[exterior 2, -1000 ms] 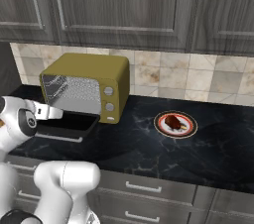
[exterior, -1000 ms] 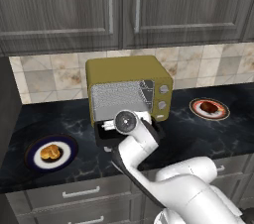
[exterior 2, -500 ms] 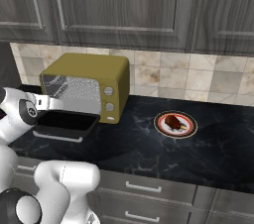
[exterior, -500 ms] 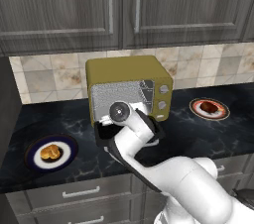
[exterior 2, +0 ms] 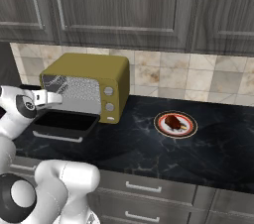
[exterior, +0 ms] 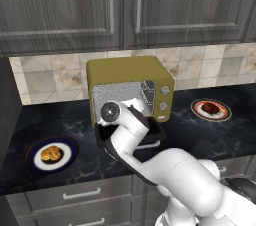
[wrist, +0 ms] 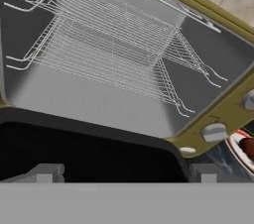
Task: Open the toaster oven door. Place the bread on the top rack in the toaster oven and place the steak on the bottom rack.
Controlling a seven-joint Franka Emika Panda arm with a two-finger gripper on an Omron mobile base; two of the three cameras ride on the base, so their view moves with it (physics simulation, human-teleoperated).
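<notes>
On the dark desk (exterior 2: pixel 149 153), the door (exterior 2: pixel 63 123) is lying open under the released pincer (wrist: pixel 124 171); bread (exterior: pixel 49 154) and steak (exterior 2: pixel 172 121) are waiting on plates either side.

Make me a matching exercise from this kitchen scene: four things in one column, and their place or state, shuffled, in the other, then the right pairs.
Things:
1. toaster oven door
2. bread
3. steak
4. gripper

Place or state:
A. on the red-rimmed plate, right of the oven
B. folded down flat, open
C. jaws open, holding nothing
D. on the dark-rimmed plate, left of the oven

Pairs: 1-B, 2-D, 3-A, 4-C
</notes>
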